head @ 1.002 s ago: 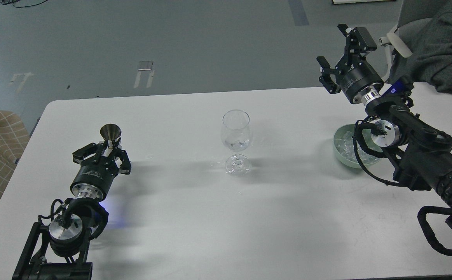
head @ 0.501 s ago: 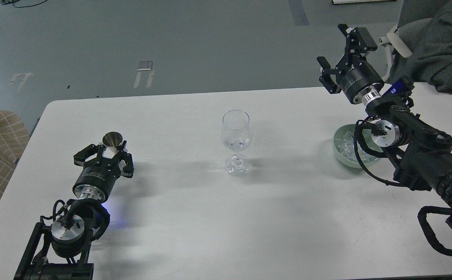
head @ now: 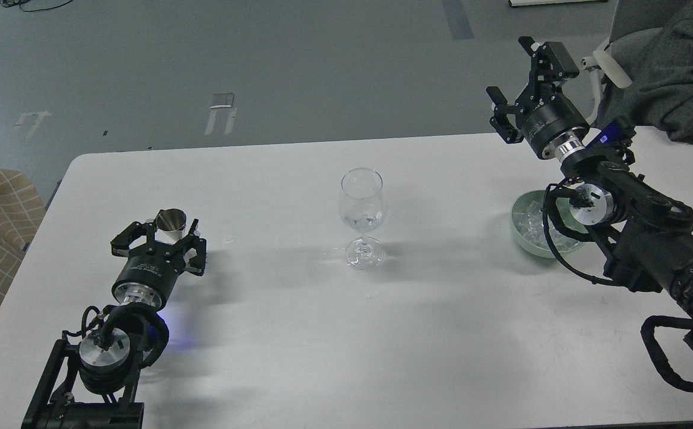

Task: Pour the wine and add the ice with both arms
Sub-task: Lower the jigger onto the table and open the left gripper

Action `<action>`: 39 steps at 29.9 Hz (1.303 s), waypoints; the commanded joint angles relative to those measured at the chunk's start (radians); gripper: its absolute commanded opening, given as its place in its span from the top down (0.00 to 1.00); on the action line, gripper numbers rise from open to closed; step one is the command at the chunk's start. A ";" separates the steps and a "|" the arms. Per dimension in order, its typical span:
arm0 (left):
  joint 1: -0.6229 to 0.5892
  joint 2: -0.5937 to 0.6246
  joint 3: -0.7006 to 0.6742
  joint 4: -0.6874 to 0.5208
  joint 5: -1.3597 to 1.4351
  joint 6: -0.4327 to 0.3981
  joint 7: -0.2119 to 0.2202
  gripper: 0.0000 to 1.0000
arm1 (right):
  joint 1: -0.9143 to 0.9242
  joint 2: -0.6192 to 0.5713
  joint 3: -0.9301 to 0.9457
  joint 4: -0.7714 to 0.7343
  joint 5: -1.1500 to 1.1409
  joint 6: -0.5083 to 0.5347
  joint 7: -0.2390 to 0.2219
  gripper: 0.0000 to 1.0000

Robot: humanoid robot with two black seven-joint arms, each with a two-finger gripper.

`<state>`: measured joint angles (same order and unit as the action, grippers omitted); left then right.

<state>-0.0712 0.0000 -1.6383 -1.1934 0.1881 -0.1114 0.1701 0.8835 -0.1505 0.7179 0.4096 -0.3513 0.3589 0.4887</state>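
Head view, starting nearest us: our left gripper [head: 164,236] sits low over the white table [head: 298,333] on the near left, fingers spread wide apart with the small steel cone-shaped cup [head: 171,220] standing between them. Can't tell if either finger touches it, but it doesn't look pinched.

Middle of the table, a bit farther out, is the clear stemmed wine glass [head: 362,208], upright, with just a little clear wine [head: 363,223] sitting in the bottom of the bowl. Looks like pouring is done, or mostly done.

Over on the right is the pale green bowl [head: 522,235] with the clear ice cubes [head: 528,223] in it, partly hidden behind our right forearm. Our right gripper [head: 516,83] is up high at the far right, wide open and holding nothing, well apart from the ice.

What we'd worry about: the right arm's looped cable hangs right over the bowl, so swinging down for ice could snag or shove it. Dropping a cube from too high might also splash the wine or tip that top-heavy glass. And the left fingers could knock the cup over on the way out.
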 commanded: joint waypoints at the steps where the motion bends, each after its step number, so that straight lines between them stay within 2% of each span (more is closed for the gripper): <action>1: -0.001 0.000 0.000 -0.002 0.001 0.001 0.002 0.35 | 0.000 0.000 0.000 0.000 0.000 0.000 0.000 0.00; 4: 0.001 0.000 0.000 -0.002 0.001 0.001 0.009 0.19 | 0.000 0.000 0.000 0.000 0.000 0.000 0.000 0.00; 5: 0.004 0.000 0.002 -0.003 0.002 -0.001 0.014 0.11 | 0.000 0.000 0.000 0.000 0.000 0.000 0.000 0.00; 8: 0.014 0.000 0.012 -0.012 0.002 -0.010 0.026 0.03 | 0.000 0.000 0.000 0.000 0.000 0.000 0.000 0.00; 12: 0.034 0.000 0.017 -0.037 0.001 -0.014 0.061 0.02 | 0.000 0.002 0.000 0.000 0.002 0.000 0.000 0.00; 17: 0.056 0.000 0.014 -0.069 -0.001 -0.014 0.085 0.02 | 0.000 0.003 0.000 0.000 0.000 0.000 0.000 0.00; 39: 0.059 0.000 0.002 -0.061 -0.013 -0.013 0.083 0.02 | -0.006 0.003 0.002 0.005 0.002 0.000 0.000 0.00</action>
<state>-0.0123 0.0000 -1.6368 -1.2580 0.1777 -0.1236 0.2521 0.8785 -0.1470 0.7187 0.4138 -0.3496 0.3589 0.4887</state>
